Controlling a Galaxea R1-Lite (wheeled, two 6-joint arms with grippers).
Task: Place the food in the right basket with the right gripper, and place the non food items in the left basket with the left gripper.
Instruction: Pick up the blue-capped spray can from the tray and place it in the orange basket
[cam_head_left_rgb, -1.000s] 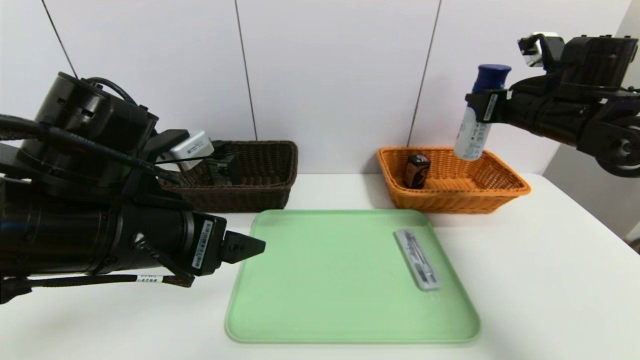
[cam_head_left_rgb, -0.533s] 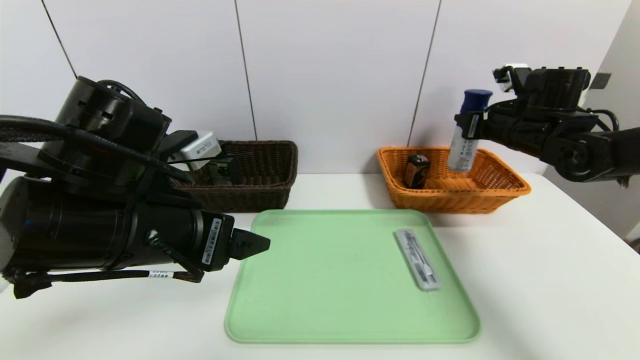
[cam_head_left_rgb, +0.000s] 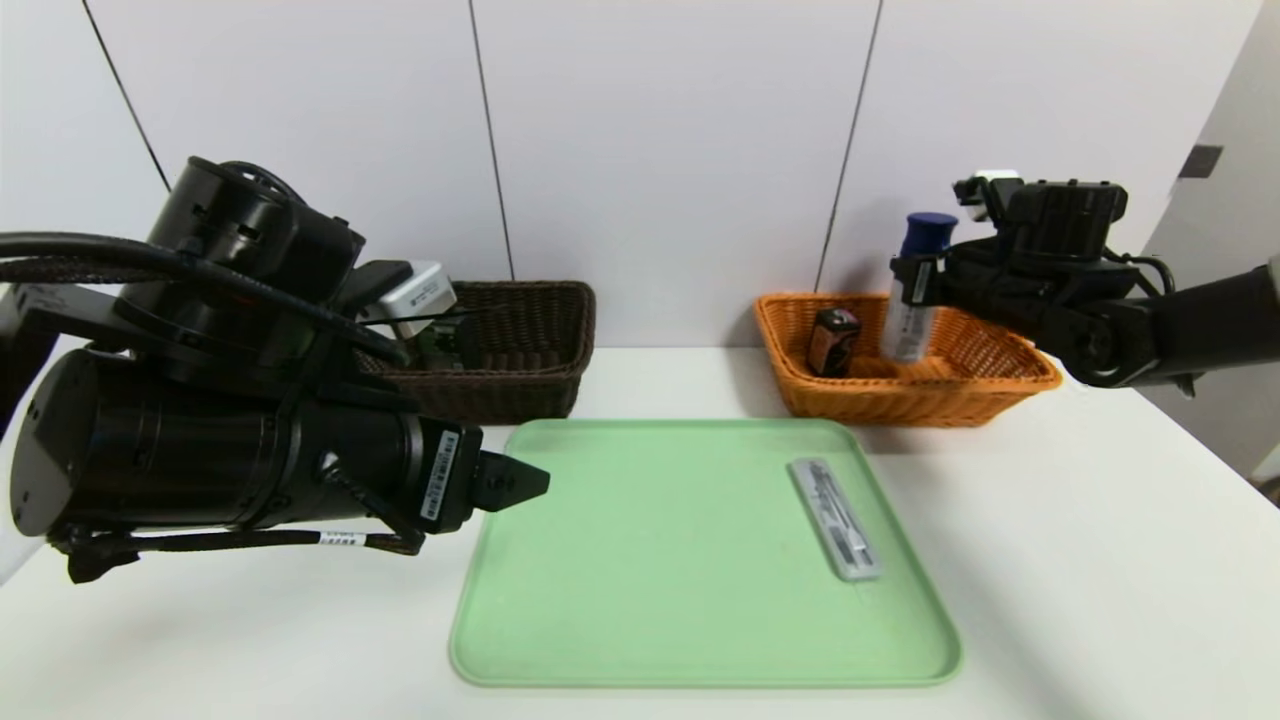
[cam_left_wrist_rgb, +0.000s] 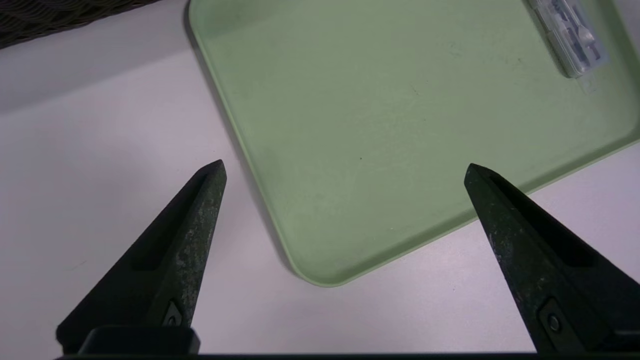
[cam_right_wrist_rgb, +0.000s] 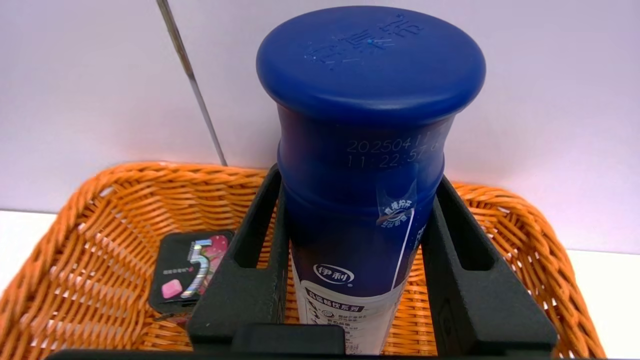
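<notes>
The tall white bottle with the dark blue top and cap (cam_head_left_rgb: 912, 290) stands upright in the upper right of the head view, its lower end down inside the orange woven rectangular basket with the flared rim (cam_head_left_rgb: 985, 385); whether its base touches the basket floor cannot be told. The right gripper (cam_head_left_rgb: 912, 282) reaches in from the right edge of the frame and pinches the bottle. In the right wrist view its two black fingers (cam_right_wrist_rgb: 250, 280) press against either side of the blue upper part of the bottle (cam_right_wrist_rgb: 367, 165), closed as far as the bottle allows. A small dark box with pink-red marks (cam_head_left_rgb: 833, 341) leans inside the same basket, just left of the bottle and apart from it.

At the left of the head view the left gripper (cam_head_left_rgb: 515, 484) hovers over the left edge of the light green plastic tray (cam_head_left_rgb: 680, 560) at frame centre. Its pointed black fingers (cam_left_wrist_rgb: 185, 250) are spread wide and hold nothing, with the tray corner and white table (cam_left_wrist_rgb: 100, 165) showing between them.

A flat clear-grey long case (cam_head_left_rgb: 836, 518) lies on the right part of the tray, touched by neither gripper. The dark brown woven rectangular basket (cam_head_left_rgb: 530, 350) sits at upper left, partly hidden behind the left arm.
</notes>
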